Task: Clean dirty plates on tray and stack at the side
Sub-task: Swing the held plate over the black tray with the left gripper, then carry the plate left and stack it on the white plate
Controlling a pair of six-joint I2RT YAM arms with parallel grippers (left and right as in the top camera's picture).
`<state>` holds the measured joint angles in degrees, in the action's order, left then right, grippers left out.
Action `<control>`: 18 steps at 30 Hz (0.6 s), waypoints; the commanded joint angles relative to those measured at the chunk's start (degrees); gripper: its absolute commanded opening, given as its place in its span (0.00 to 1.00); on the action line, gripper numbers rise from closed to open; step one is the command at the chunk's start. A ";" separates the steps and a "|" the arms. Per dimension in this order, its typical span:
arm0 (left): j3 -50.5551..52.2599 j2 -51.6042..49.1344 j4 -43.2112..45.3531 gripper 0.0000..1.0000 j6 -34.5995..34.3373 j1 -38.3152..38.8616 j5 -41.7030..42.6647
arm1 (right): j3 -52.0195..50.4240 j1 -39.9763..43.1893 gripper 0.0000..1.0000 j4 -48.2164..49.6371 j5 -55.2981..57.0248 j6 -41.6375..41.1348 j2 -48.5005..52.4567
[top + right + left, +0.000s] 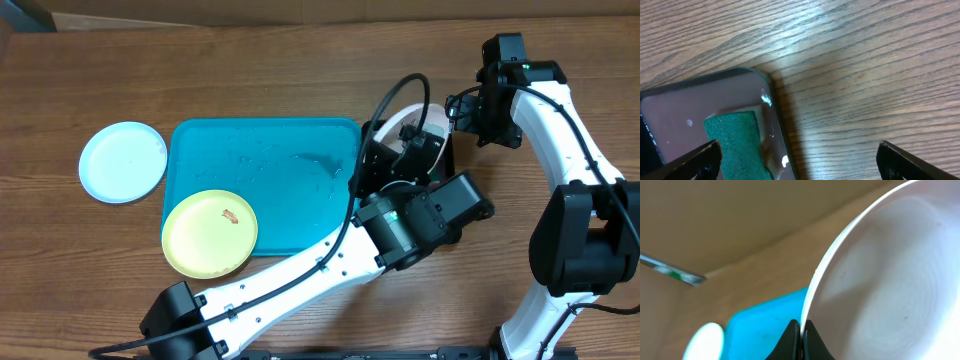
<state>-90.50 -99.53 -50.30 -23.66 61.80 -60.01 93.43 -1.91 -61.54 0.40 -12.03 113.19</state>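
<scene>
Open over turquoise tray (pixel 270 165) middle; blocked at near-left corner by yellow plate (pixel 208 233), rightward by left arm (pixel 320 265) and held white plate (pixel 890 280).

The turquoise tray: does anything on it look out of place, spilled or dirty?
Yes. The yellow plate lies askew over the tray at its near left corner, hanging past the rim, with a red-brown smear on it. Near the tray's right edge, a wet-looking patch glistens, as if water was spilled.

No text, label, brand or number can be read anywhere — nothing legible.
</scene>
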 commanded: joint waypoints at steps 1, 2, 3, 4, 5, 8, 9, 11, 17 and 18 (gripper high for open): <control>-1.53 1.81 -0.85 0.04 -4.13 -4.17 15.15 | 1.05 0.07 1.00 0.20 0.15 -0.33 -1.01; -1.53 1.81 -1.05 0.04 -4.09 -5.84 19.56 | 1.05 0.07 1.00 0.20 0.15 -0.33 -1.01; -1.53 1.81 -1.29 0.04 -4.07 -7.41 22.97 | 1.05 0.07 1.00 0.20 0.15 -0.33 -1.01; -1.53 1.81 -1.57 0.04 -4.07 -9.57 26.91 | 1.05 0.07 1.00 0.20 0.15 -0.33 -1.01; -1.53 1.81 -1.86 0.04 -4.04 -12.20 31.04 | 1.05 0.07 1.00 0.20 0.15 -0.33 -1.01; -1.53 1.81 -2.67 0.04 -4.00 -20.94 44.46 | 1.05 0.07 1.00 0.17 0.15 -0.33 -1.01; -1.53 1.81 -3.04 0.04 -4.00 -24.39 49.59 | 1.05 0.07 1.00 0.20 0.15 -0.33 -1.01; -1.53 1.81 -3.93 0.04 -3.96 -31.04 58.66 | 1.05 0.07 1.00 0.20 0.15 -0.33 -1.01; -1.49 1.38 -7.23 0.04 -2.43 -52.61 77.37 | 1.05 0.07 1.00 0.17 0.15 -0.33 -1.01; -1.46 1.33 -7.76 0.04 -2.01 -55.63 78.14 | 1.05 0.07 1.00 0.20 0.15 -0.33 -1.01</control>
<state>-90.65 -99.53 -57.06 -26.61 13.67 4.49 93.43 -1.91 -61.54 0.40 -12.03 113.19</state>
